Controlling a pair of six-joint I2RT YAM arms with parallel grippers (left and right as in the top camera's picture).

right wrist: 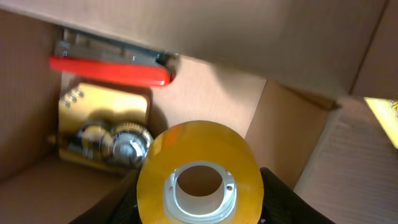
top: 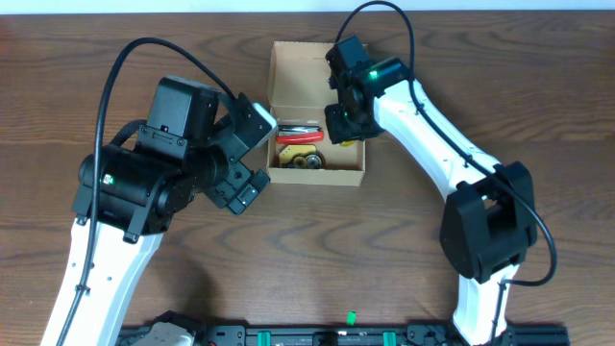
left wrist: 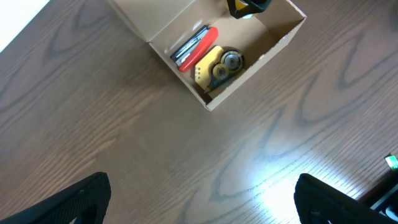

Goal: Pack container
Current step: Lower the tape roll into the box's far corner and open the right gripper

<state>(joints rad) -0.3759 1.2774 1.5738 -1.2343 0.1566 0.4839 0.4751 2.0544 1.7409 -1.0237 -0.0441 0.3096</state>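
1. Container (top: pixel 317 177) lies directly beneath my right pincer (top: pixel 344 120), so the coming move looks like a straight drop with little sideways travel.
2. It is a cardboard box near the table's far edge, about midway between the left and right edges. The long axis of its compartment runs side to side, parallel to that far edge.
3. My right pincer is closed around a roll of yellow-brown packing tape (right wrist: pixel 186 146). A finger presses on each flank, and the roll's white core faces the wrist camera.
4. The roll hangs over the right-hand part of the compartment, where the floor is bare cardboard. I judge it is not yet resting on that floor, though I cannot tell the gap for certain.
5. My left pincer (left wrist: pixel 200 180) is spread wide and holds nothing. It sits just beside the box's left end, apart from it. The right arm is the nearer one and already carries the load.
6. The box itself is plain tan, unmarked, with thin walls and a flap lid hinged on the far side and standing open.
7. Its left part is taken up by a red-handled tool (top: pixel 300 133) along the far wall and a yellow geared gadget (top: pixel 306 159) nearer the front. The roll must settle to the right of both.
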